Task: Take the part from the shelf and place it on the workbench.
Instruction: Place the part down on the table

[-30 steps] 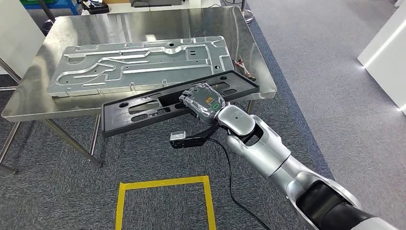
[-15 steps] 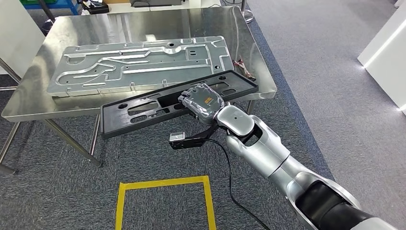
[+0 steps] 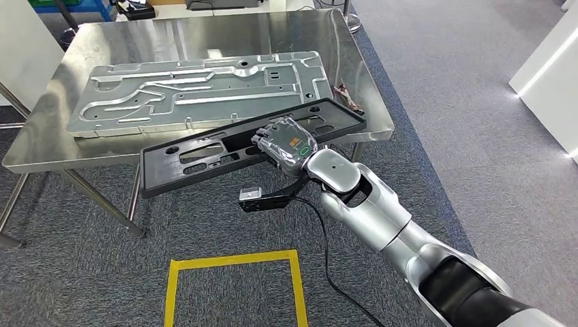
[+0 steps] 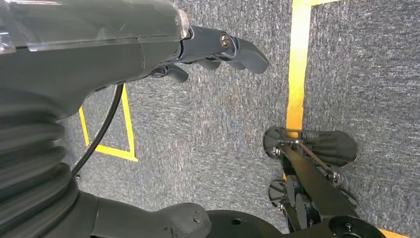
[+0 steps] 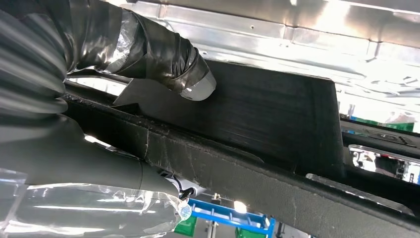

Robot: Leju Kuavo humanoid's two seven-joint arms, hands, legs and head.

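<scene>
The part is a long black panel with cut-outs (image 3: 204, 160). It lies tilted across the front edge of the steel workbench (image 3: 204, 34), its right end over the tabletop and its left end hanging beyond the edge. My right hand (image 3: 286, 142) grips it near the middle. In the right wrist view my thumb (image 5: 163, 59) presses on the black panel (image 5: 277, 109), with the steel top behind it. My left hand (image 4: 148, 49) hangs over the carpet with its fingers apart, holding nothing.
A large silver stamped metal panel (image 3: 198, 88) covers most of the workbench. A yellow tape square (image 3: 232, 286) marks the grey carpet in front. A black cable (image 3: 327, 252) trails from my right arm. A white cabinet (image 3: 552, 68) stands at the right.
My right hand has shifted the black panel slightly to the left along the workbench's front edge. The grip is unchanged.
</scene>
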